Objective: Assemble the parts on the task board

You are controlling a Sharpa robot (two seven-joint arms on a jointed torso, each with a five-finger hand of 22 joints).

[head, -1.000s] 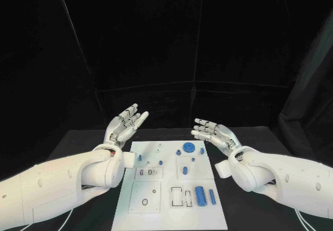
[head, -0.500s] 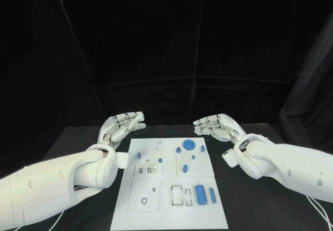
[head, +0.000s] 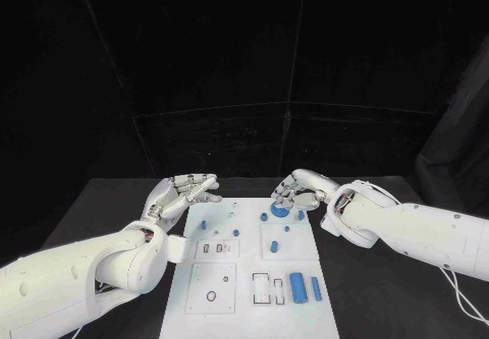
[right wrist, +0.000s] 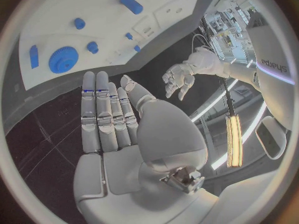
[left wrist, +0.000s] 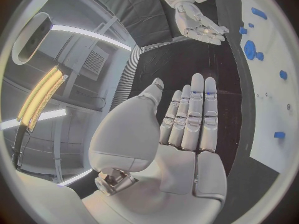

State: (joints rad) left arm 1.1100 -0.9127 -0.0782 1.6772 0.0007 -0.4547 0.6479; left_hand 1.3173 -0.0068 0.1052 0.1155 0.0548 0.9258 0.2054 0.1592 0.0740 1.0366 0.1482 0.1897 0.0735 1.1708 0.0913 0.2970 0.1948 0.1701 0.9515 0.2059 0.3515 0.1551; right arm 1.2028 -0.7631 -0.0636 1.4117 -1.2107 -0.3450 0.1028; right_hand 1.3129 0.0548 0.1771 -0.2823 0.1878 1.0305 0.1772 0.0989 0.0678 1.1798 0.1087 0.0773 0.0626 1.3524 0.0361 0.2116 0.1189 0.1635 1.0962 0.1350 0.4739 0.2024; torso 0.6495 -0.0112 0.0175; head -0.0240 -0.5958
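Of the empty, open hands, left (head: pixel 181 195) and right (head: pixel 299 192), only the right has dropped toward white plate task board (head: pixel 249 282); round blue gear (head: pixel 277 209) likely next.

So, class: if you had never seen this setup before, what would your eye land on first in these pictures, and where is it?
The two silver hands, held over the far end of the table: the left hand by the board's far left corner, the right hand above its far right corner, both holding nothing. Between them lies the white task board, running toward the robot. On it the blue gear stands out, just under the right hand's fingers.
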